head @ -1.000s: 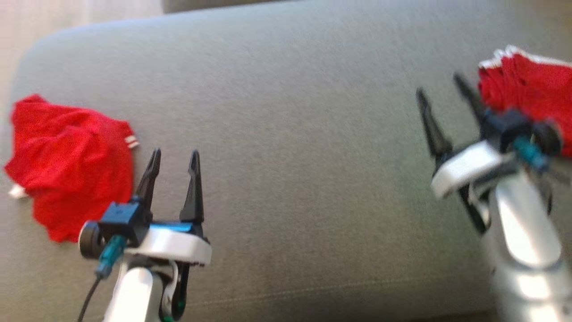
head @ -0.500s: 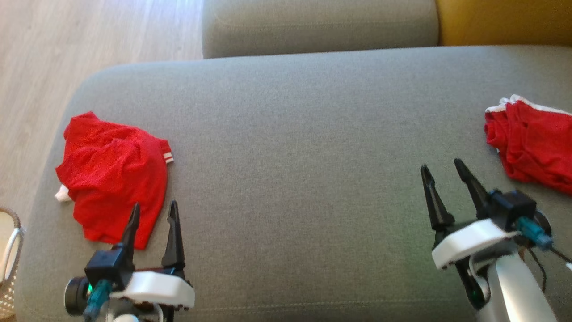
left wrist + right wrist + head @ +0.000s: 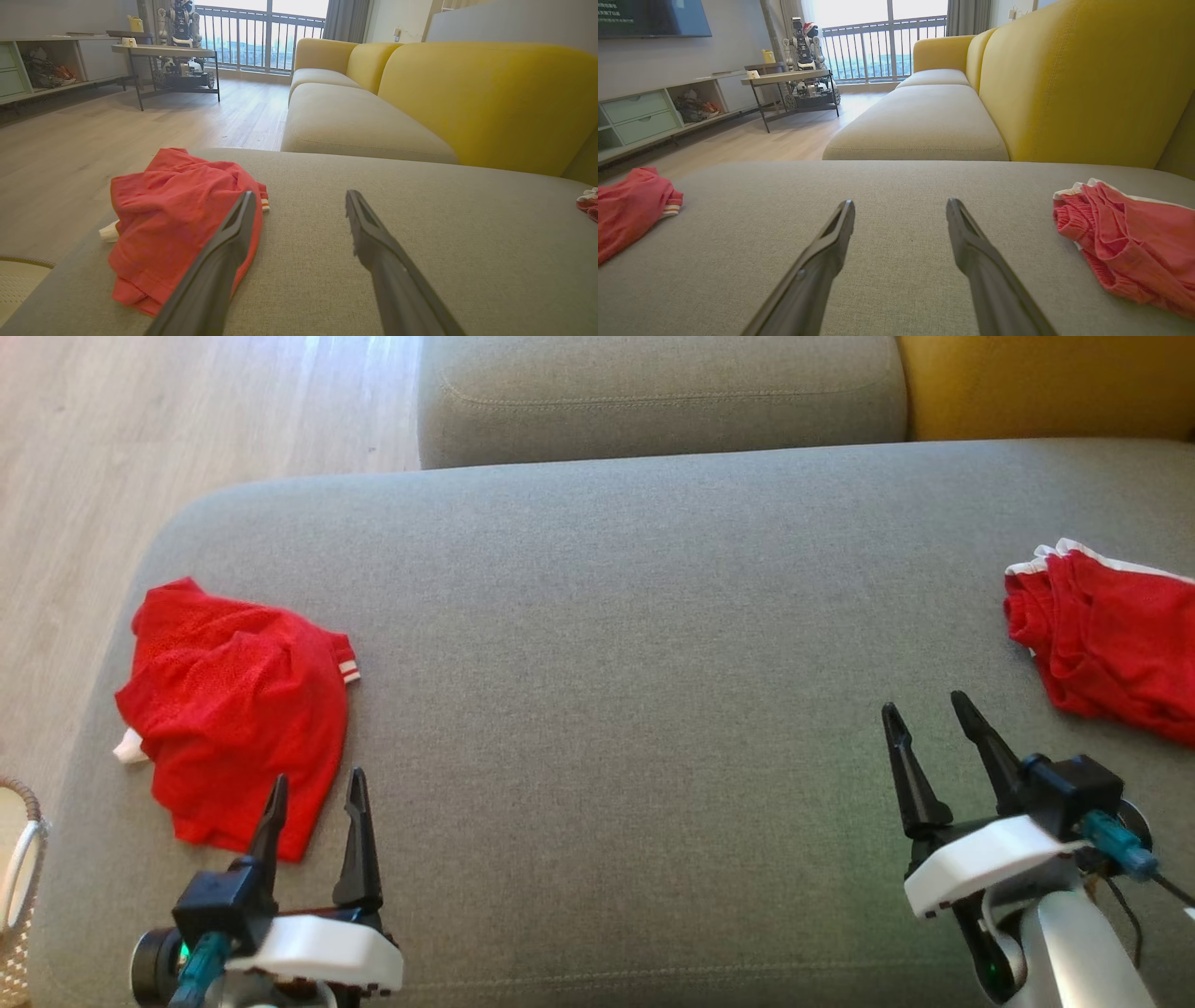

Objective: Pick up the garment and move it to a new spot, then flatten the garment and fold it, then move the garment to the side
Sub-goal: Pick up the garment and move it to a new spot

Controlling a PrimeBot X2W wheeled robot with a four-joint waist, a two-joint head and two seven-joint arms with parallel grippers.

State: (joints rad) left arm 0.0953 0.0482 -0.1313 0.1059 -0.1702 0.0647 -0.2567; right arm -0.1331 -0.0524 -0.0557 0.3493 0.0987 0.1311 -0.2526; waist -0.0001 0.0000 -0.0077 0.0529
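A crumpled red garment [image 3: 233, 709] with white trim lies at the left end of the grey sofa cushion [image 3: 616, 644]. My left gripper [image 3: 316, 782] stands open just in front of its near edge, apart from it; in the left wrist view the garment [image 3: 173, 210] lies ahead and left of the open left gripper [image 3: 300, 193]. A second bunched red garment [image 3: 1111, 635] lies at the right end. My right gripper [image 3: 924, 705] is open and empty, to its left and nearer me. In the right wrist view the right gripper [image 3: 900, 202] points at bare cushion between the two garments [image 3: 1125, 238] [image 3: 626, 205].
A woven basket [image 3: 19, 859] stands on the wooden floor [image 3: 140, 439] off the cushion's left end. Another grey seat cushion [image 3: 653, 392] and a yellow backrest [image 3: 1046, 383] lie beyond. A dark table [image 3: 163, 51] stands farther across the room.
The head camera has shifted, so more of the floor and the far cushion shows. Both grippers stay open and empty. Neither garment has moved on the cushion.
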